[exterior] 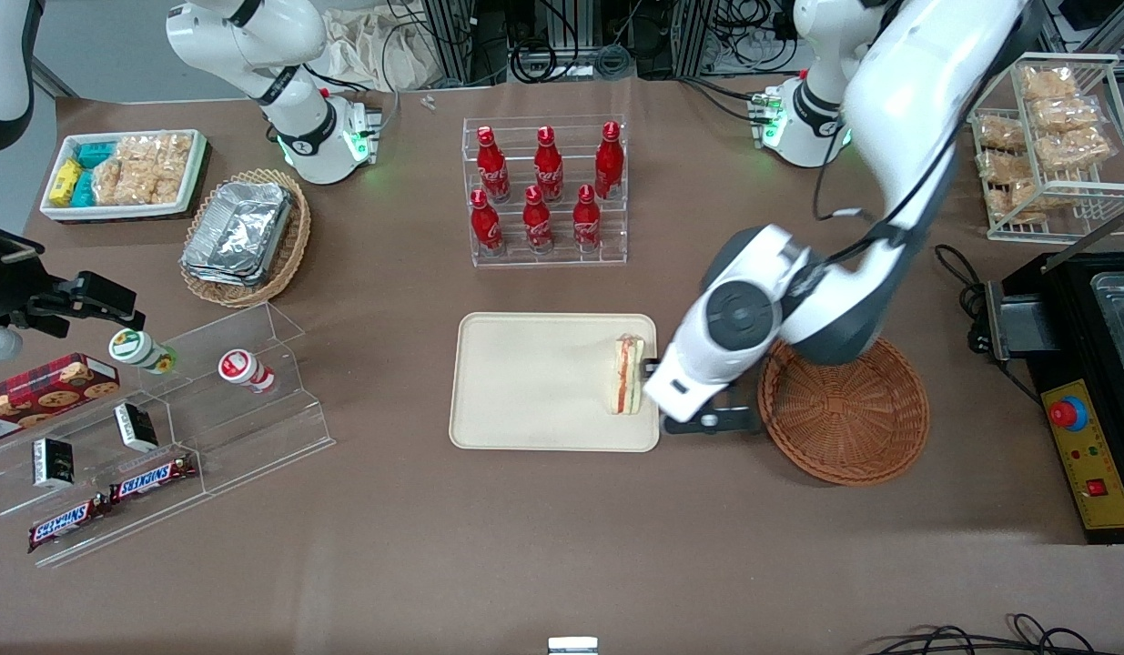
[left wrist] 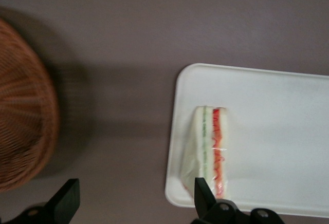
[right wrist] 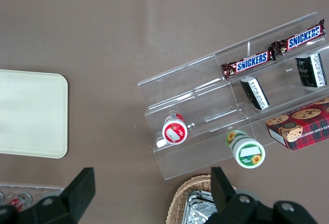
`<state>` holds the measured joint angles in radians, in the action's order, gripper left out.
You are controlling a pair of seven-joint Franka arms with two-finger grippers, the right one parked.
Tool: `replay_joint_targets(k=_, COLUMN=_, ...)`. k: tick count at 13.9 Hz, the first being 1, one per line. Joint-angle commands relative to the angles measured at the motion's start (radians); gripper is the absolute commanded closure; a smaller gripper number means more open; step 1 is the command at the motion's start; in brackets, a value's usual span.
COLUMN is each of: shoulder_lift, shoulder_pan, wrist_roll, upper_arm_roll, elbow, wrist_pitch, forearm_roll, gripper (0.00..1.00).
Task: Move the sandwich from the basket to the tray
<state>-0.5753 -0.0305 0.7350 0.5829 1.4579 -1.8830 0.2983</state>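
Already delivered: the triangular white-bread sandwich (exterior: 626,375) lies on the cream rectangular plastic tray (exterior: 525,400).
Spread wide and released, the left gripper (left wrist: 134,199) hovers between tray and empty reddish-brown wicker basket (exterior: 844,418); next, it likely only needs to retreat upward.

From the front we look steeply down on the whole table; our left wrist camera faces down close over the tray (left wrist: 267,106), basket (left wrist: 23,111) and gripper (left wrist: 134,203), shared with the front
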Motion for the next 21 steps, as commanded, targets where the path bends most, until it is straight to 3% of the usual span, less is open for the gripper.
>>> replay_joint_targets(k=1, shoulder_lift=0.173, shoulder_pan=0.073, wrist_roll=0.014, upper_arm_roll=0.008, elbow=0.117, wrist_pitch=0.013, forearm_roll=-0.007, gripper=0.00)
replay_joint_targets(k=5, shoulder_lift=0.316, shoulder_pan=0.141, wrist_roll=-0.002, upper_arm_roll=0.008, elbow=0.197, wrist_pitch=0.053, forearm_roll=-0.038, gripper=0.00)
replay_joint_targets(k=10, shoulder_lift=0.458, shoulder_pan=0.306, wrist_roll=-0.354, upper_arm_roll=0.005, elbow=0.213, wrist_pitch=0.185, forearm_roll=-0.183, gripper=0.00)
replay_joint_targets(k=15, shoulder_lift=0.564, shoulder_pan=0.472, wrist_roll=-0.672, upper_arm_roll=0.002, elbow=0.284, wrist_pitch=0.213, forearm_roll=-0.217, gripper=0.00)
replay_joint_targets(k=19, shoulder_lift=0.633, shoulder_pan=0.498, wrist_roll=-0.723, upper_arm_roll=-0.003, elbow=0.376, wrist_pitch=0.165, forearm_roll=-0.240, gripper=0.00)
replay_joint_targets(k=21, shoulder_lift=0.702, shoulder_pan=0.503, wrist_roll=-0.739, upper_arm_roll=-0.041, elbow=0.456, wrist_pitch=0.113, forearm_roll=-0.307, gripper=0.00)
